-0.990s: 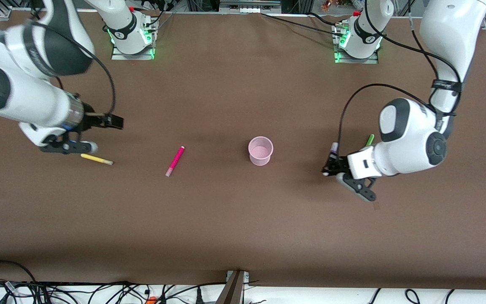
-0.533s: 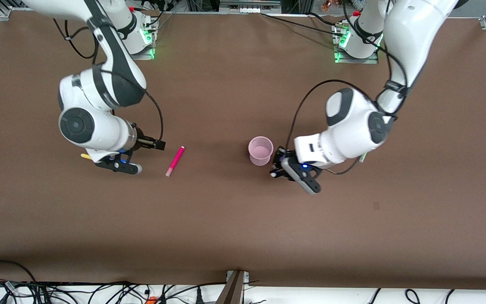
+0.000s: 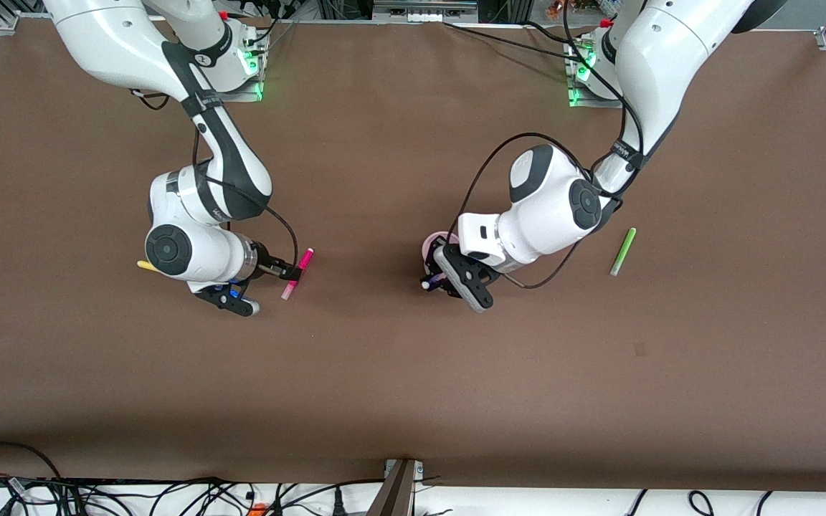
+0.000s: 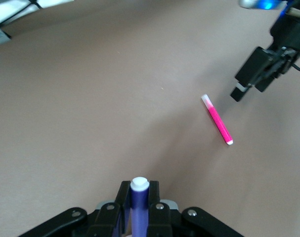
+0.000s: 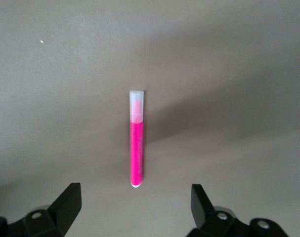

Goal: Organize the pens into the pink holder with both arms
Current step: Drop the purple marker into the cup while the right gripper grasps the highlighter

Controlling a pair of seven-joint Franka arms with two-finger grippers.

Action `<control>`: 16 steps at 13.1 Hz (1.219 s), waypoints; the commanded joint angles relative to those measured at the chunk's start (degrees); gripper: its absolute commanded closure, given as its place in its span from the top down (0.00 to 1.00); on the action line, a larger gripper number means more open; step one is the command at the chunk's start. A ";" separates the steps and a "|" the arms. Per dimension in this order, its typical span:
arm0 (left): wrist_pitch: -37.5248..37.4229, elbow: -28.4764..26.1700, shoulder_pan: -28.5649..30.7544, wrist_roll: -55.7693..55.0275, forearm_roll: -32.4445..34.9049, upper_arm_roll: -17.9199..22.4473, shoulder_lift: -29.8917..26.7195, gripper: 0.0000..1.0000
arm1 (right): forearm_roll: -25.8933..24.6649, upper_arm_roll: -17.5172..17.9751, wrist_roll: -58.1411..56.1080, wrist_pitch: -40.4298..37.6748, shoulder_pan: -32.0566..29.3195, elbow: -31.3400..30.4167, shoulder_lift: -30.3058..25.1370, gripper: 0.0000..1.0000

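Front view: a brown table (image 3: 384, 373) fills the frame, with cables along the edge nearest the camera and the arm bases, lit green, at the top. The pink holder (image 3: 430, 246) stands near the middle, mostly covered by the left gripper (image 3: 439, 281), which hangs over it clamping the purple pen (image 3: 426, 284). The light green pen (image 3: 622, 251) lies toward the left arm's end from the holder, its long axis running mostly toward the bases, slightly tilted. Toward the right arm's end, the magenta pen (image 3: 297, 273) lies on a similar slant, pale tip nearer the camera. The right gripper (image 3: 288, 274) hovers over it. The yellow pen (image 3: 145, 265) shows only one end past the right arm.

Left wrist view: the fingers (image 4: 152, 205) are closed on the purple pen (image 4: 138, 205), whose white tip points away from the camera; the magenta pen (image 4: 218, 120) lies on the brown surface.

Right wrist view: the fingers (image 5: 68, 205) are spread wide, empty, flanking the magenta pen (image 5: 135, 143), its long axis between them.
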 commanded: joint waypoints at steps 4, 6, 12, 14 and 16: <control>0.17 -2.84 -0.28 2.18 -1.81 -1.02 -0.20 0.00 | 3.61 0.18 1.32 7.03 0.13 -4.88 1.71 0.95; 0.17 -2.93 -0.10 2.70 -1.55 -1.02 -0.20 0.99 | 4.14 0.18 1.32 9.40 1.18 -5.94 2.41 0.92; -4.55 -2.58 0.60 -4.29 -1.64 -1.98 -4.57 1.00 | 7.82 0.27 1.41 13.28 1.88 -9.45 2.60 0.84; -13.23 -2.40 1.56 -10.62 -1.11 -1.46 -8.53 1.00 | 8.36 1.41 2.02 13.55 1.97 -11.12 2.07 0.76; -22.29 -2.23 4.46 -13.28 -0.67 -0.58 -10.91 1.00 | 8.36 2.11 3.42 13.72 1.97 -11.30 2.07 0.72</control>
